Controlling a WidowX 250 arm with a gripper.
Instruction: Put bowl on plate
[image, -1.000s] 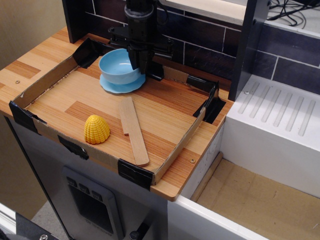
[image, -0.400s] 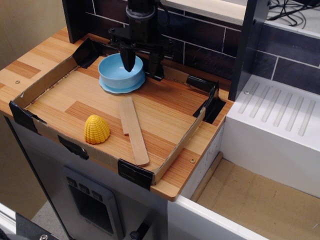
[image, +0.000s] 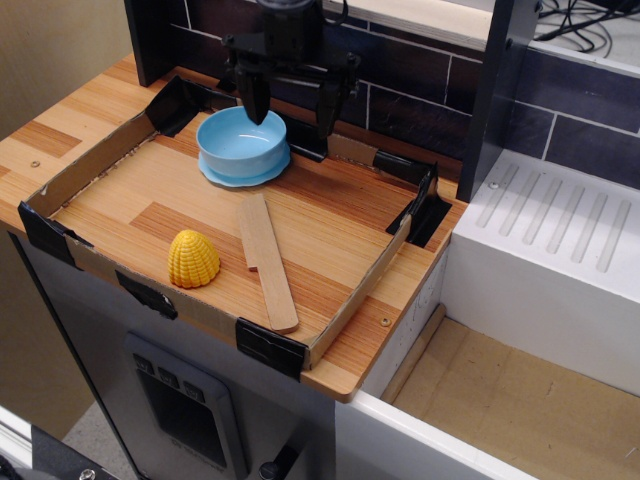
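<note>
The deep light-blue bowl (image: 241, 143) stands upright on the flat light-blue plate (image: 222, 176) at the back of the cardboard-edged tray (image: 90, 170). Only the plate's rim shows around the bowl's base. My gripper (image: 291, 108) hangs above the bowl's right rim, open and empty. One finger (image: 256, 100) is over the bowl, the other finger (image: 326, 108) is to its right. The fingers are apart from the bowl.
A yellow beehive-shaped object (image: 193, 259) lies at the tray's front left. A flat wooden stick (image: 265, 258) lies in the tray's middle. A dark tiled wall (image: 400, 80) rises behind. A white rack (image: 560, 260) stands to the right.
The gripper was shut on the bowl's rim with the bowl tilted on the plate. It opened, let go and rose. The bowl now sits level on the plate.
</note>
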